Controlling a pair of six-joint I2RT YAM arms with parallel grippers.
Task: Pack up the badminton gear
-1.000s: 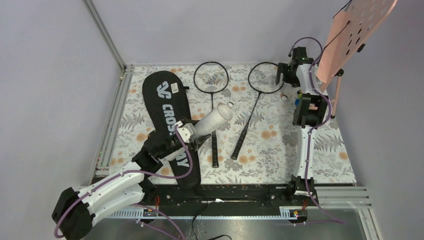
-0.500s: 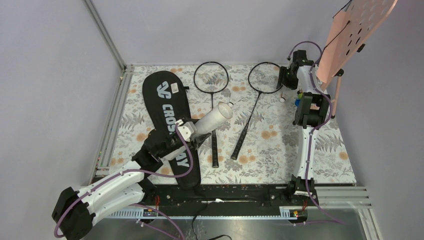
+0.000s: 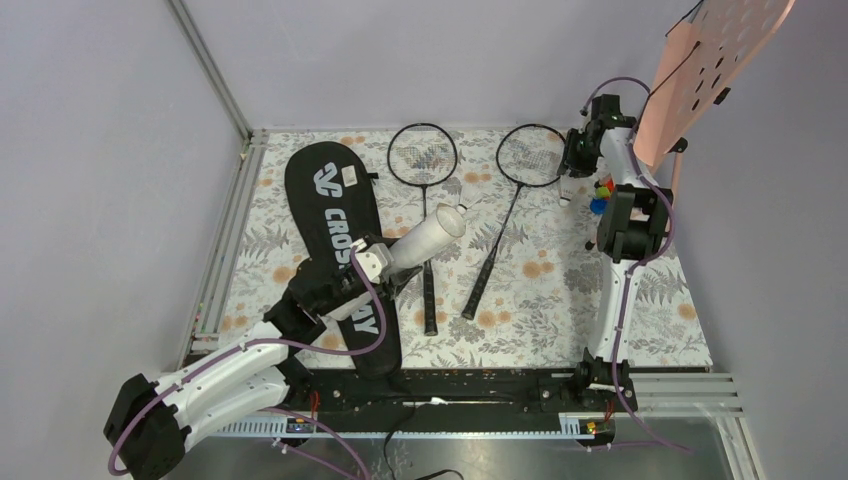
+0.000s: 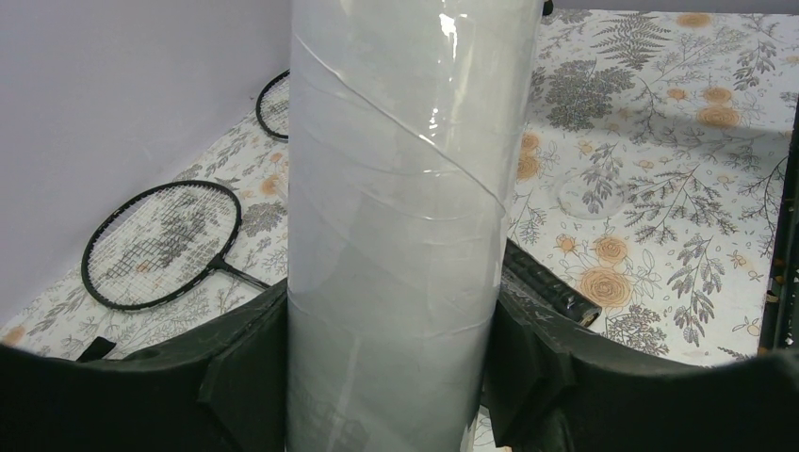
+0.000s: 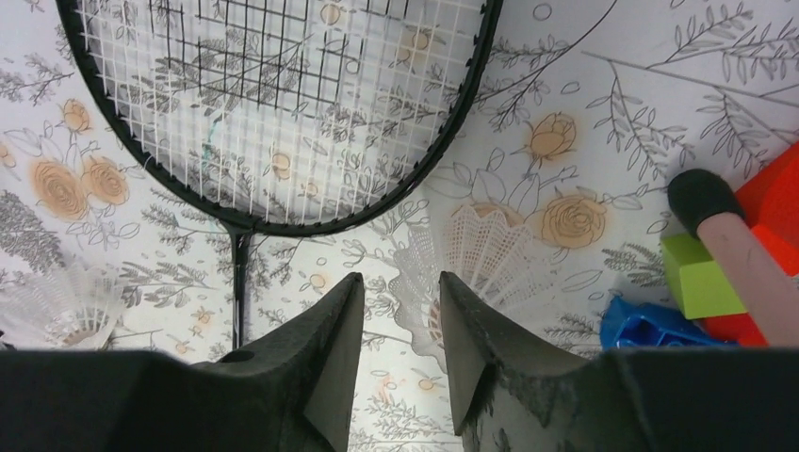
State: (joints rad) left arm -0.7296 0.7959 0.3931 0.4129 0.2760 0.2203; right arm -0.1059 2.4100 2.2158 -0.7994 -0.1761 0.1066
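My left gripper (image 3: 385, 262) (image 4: 391, 320) is shut on the long white tube (image 3: 430, 236) (image 4: 405, 188), held tilted above the mat beside the black CROSSWAY bag (image 3: 335, 230). Two black rackets (image 3: 422, 155) (image 3: 531, 155) lie side by side at the back. My right gripper (image 3: 572, 165) (image 5: 400, 282) hangs low at the back right, jaws apart by a narrow gap. A white shuttlecock (image 5: 481, 250) lies at its fingertips, its skirt against the right finger. A second shuttlecock (image 5: 66, 306) lies left of the racket shaft. One racket head (image 5: 283, 113) fills the upper wrist view.
The pink perforated board (image 3: 715, 60) stands on its stand at the back right. Small toys lie just right of the right gripper: a green block (image 5: 697, 278), a blue piece (image 5: 650, 325) and a red piece (image 5: 773, 202). A racket handle (image 4: 546, 282) lies under the tube.
The right gripper's jaws have narrowed from wide apart, and that arm has shifted a little toward the back right. The left arm holds the tube almost still.
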